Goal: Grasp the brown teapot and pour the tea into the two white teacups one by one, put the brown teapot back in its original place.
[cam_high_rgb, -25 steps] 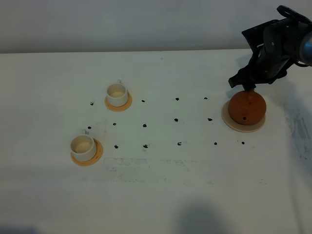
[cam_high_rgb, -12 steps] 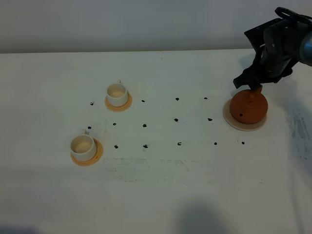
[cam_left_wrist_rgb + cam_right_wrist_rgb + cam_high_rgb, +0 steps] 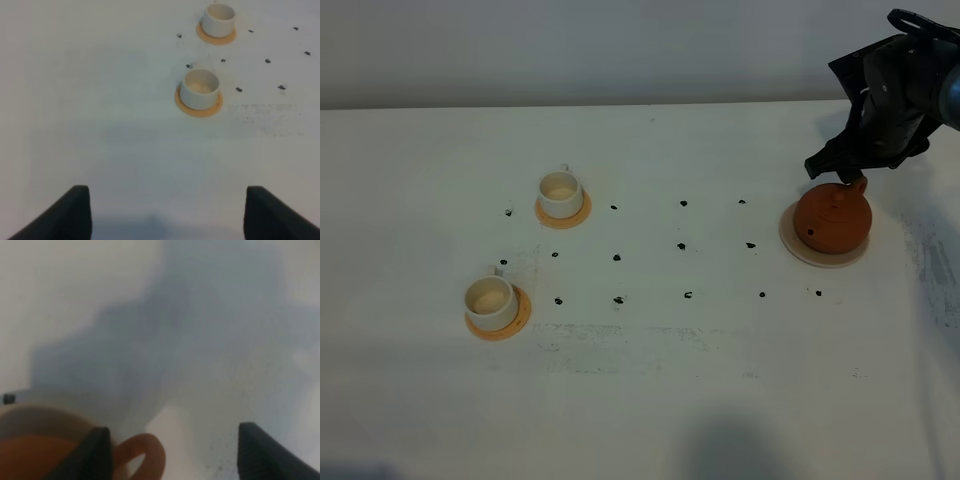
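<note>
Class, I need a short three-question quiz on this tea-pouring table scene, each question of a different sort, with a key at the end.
1. True or false: the small round reddish-brown clay teapot stands on the pale beige round coaster.
2. What does each of the cream-white cylindrical teacups stand on? A. the bare table. B. a round orange saucer. C. a metal tray.
3. Fill in the gap: the jaws of the right gripper, close to the teapot's loop handle, are ____.

Key: 1 true; 2 B; 3 open.
</note>
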You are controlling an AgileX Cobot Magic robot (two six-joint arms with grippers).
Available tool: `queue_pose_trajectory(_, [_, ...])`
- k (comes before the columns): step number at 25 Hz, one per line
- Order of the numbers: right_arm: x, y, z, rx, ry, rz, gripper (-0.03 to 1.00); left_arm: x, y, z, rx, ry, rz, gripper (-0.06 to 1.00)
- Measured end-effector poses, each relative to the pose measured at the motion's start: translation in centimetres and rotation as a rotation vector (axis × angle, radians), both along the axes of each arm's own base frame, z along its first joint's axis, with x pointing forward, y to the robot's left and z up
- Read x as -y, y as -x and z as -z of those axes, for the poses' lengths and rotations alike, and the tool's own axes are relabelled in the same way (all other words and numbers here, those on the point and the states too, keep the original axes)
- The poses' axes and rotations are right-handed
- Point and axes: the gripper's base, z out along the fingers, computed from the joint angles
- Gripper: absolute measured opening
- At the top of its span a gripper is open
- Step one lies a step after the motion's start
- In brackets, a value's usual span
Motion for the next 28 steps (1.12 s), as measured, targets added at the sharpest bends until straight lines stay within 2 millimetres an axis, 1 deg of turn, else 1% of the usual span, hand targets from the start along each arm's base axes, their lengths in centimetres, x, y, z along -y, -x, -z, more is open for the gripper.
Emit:
queue_pose_trajectory(17, [0.5,0.7,-0.2,-0.062,0.094,0.001,0.56,0.0,0.0,0.0,0.0,0.0,0.0,0.61])
queue_pose_trajectory(28, [0.5,1.0,-0.1,-0.096,0.116,0.018,0.56,0.0,0.0,0.0,0.0,0.0,0.0,0.61])
